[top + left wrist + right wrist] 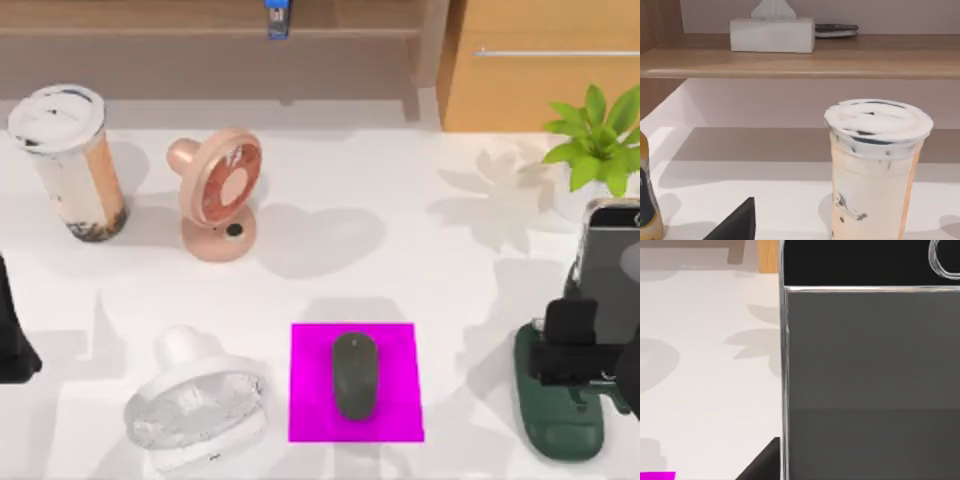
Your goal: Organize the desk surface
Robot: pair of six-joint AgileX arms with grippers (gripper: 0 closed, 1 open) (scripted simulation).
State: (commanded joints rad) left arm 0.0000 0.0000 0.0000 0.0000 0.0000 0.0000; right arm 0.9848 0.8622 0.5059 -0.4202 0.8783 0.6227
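Note:
The desk surface point(330, 270) is a broad white tabletop. At its right side a dark phone point(612, 250) stands up beside a dark green stand point(560, 425). My right gripper point(570, 338) hangs over that stand, shut on the phone. In the right wrist view the phone's grey face point(870, 365) sits very close, with one black finger point(762, 462) against its edge. A dark grey mouse point(354, 375) lies on a magenta mat point(310, 400) at the front middle. My left gripper point(10, 340) is parked at the left edge.
A lidded milk tea cup point(68, 160) point(875, 170) stands at the back left, a pink fan point(218, 195) beside it. A white fan point(200, 405) lies front left, and a potted plant point(600, 140) back right. The wooden shelf point(805, 62) holds a tissue box point(772, 34).

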